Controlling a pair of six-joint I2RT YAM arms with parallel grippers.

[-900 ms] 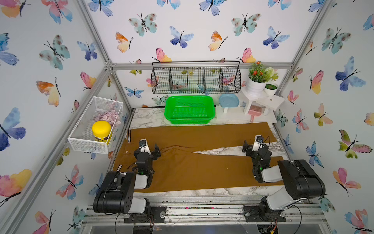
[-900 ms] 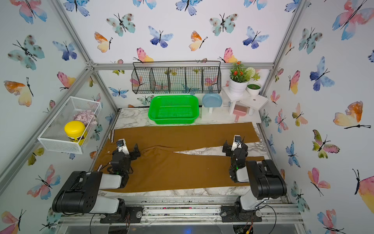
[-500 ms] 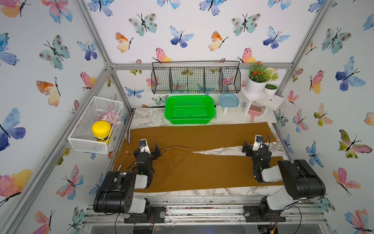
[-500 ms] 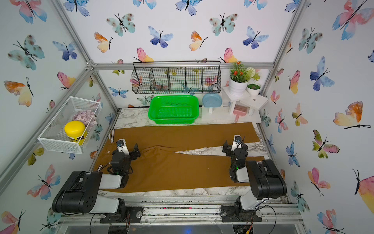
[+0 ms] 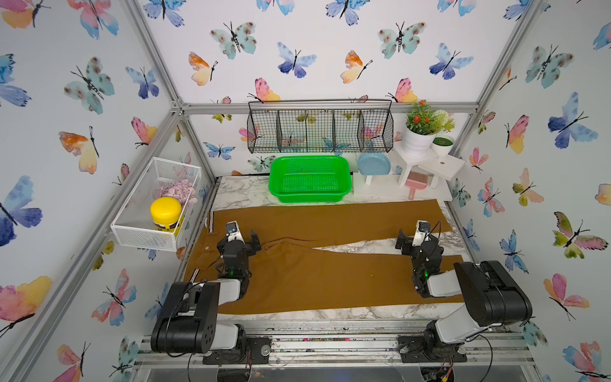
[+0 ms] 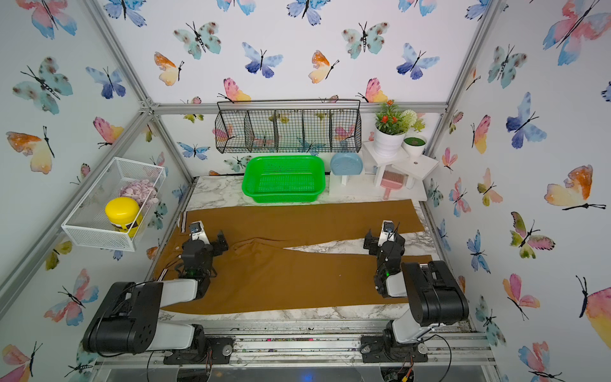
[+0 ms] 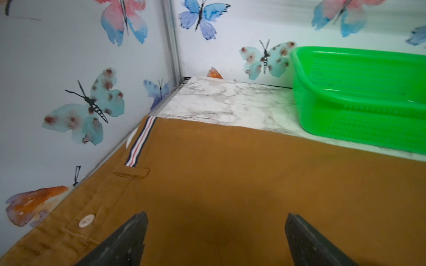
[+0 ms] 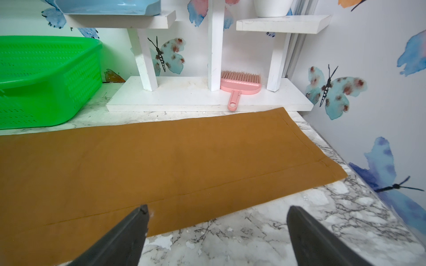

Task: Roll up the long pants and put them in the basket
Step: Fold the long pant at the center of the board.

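Lying flat across the marble counter (image 5: pixel 363 312), the long pants (image 5: pixel 314 281) have their waist end under the left pincer (image 7: pixel 216 215), spread wide open. The right pincer (image 8: pixel 217 208), open too, is over the gap between the cuffs.

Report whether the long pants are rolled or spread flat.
Spread flat. The long pants lie full length on the marble tabletop, legs splayed apart, striped waistband and far hem lying flat, no roll begun anywhere.
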